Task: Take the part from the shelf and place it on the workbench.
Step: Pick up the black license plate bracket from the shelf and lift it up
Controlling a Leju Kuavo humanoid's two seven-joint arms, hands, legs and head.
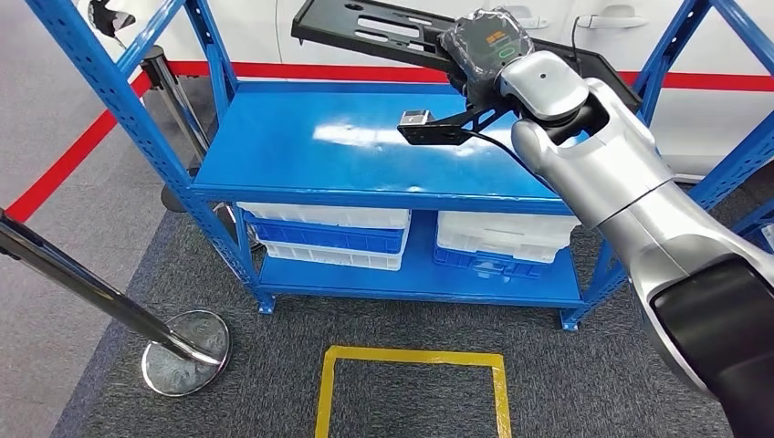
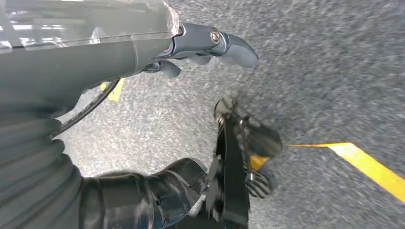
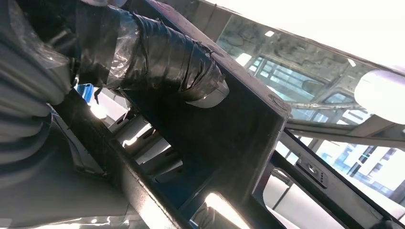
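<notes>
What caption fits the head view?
Right hand lifts long black slotted metal part above blue steel shelf.

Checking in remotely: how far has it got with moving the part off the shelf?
Done: the right robot hand grips the long flat black plastic part, which looks lifted above the blue metal shelf; the right wrist view shows fingers wrapped on its edge. In hand: carrying it. The left robot hand hangs over grey carpet, holding nothing. Left: reach the workbench and set the part down.

right hand (image 1: 488, 46) raised and gripping, left hand (image 2: 210, 45) hanging
</notes>
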